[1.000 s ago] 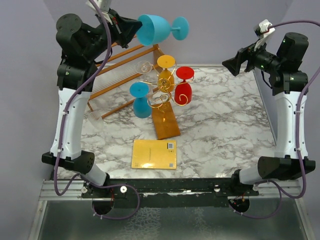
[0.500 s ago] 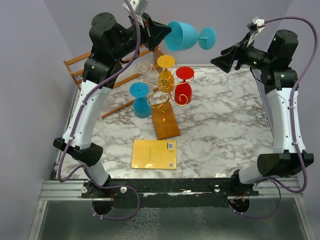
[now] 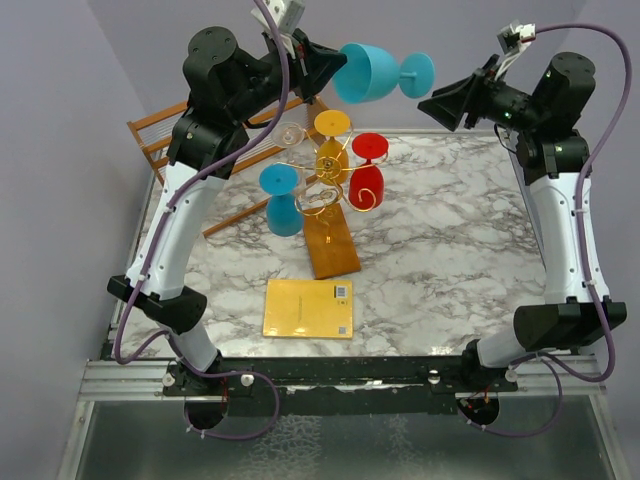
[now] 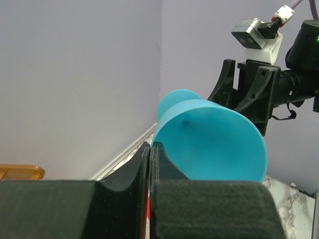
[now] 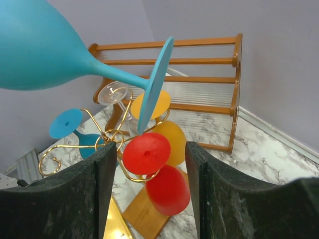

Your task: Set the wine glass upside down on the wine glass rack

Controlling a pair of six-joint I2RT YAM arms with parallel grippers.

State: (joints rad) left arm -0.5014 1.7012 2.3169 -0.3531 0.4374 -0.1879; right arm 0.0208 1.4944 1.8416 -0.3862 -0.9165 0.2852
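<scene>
My left gripper is shut on the bowl rim of a light blue wine glass and holds it on its side, high above the rack, foot pointing right. In the left wrist view the closed jaws pinch the bowl's wall. My right gripper is open, just right of the glass foot and not touching it. In the right wrist view its fingers frame the foot from below. The gold wire wine glass rack stands on its brown wooden base and also shows in the right wrist view.
Hanging upside down on the rack are a red glass, a yellow glass, a blue glass and a clear glass. A slatted wooden shelf stands at the back left. A yellow card lies near the front.
My left arm has swung right with the blue glass, carrying it over the rack. My right gripper has risen and moved left, close to the glass foot.
</scene>
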